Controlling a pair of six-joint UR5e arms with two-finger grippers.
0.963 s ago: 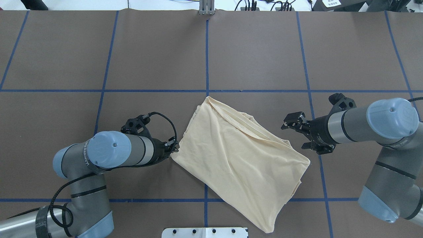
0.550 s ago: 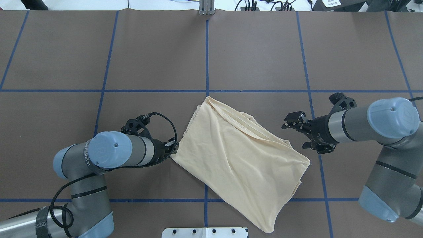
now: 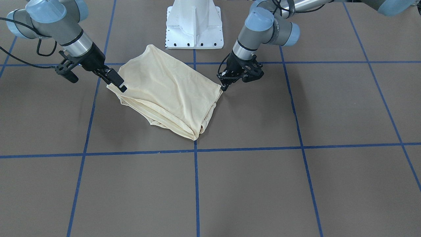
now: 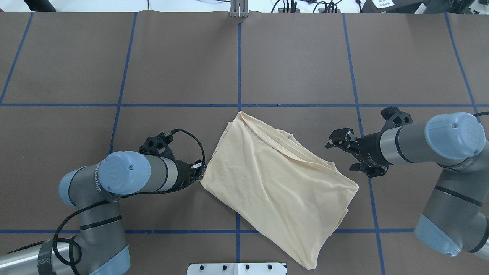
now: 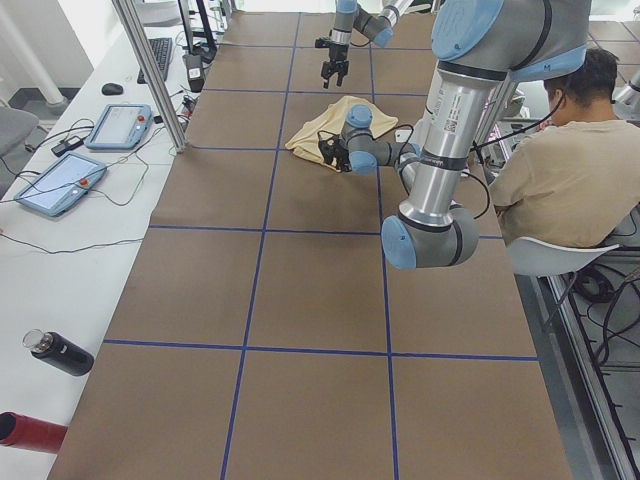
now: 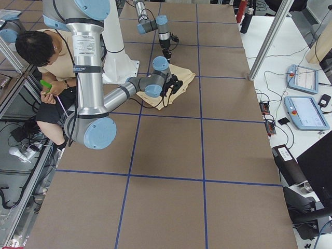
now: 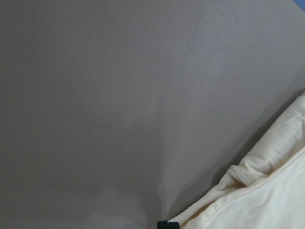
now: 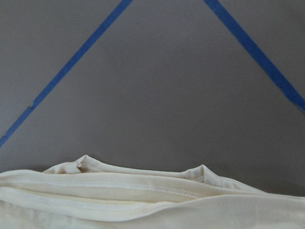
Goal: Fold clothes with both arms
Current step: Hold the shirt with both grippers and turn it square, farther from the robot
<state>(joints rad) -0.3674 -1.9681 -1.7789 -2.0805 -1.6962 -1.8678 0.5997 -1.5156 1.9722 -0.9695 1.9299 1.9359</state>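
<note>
Our right gripper (image 4: 342, 156) gapes just short of the shirt (image 4: 275, 183); our left gripper (image 4: 200, 172), pinched together, sits at its corner.

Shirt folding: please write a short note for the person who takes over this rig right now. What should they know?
Left gripper: at the left corner of the shirt; I cannot tell whether the jaws pinch cloth.
Right gripper: jaws open, holding nothing, beside the shirt's right edge.
Shirt: on the table, lying askew, close to the robot's side.
Done: folded into a rough rectangle, with no sleeves or print showing.
Left: the layers at the far edge are uneven, so it probably needs one more fold or a tidy-up.
</note>
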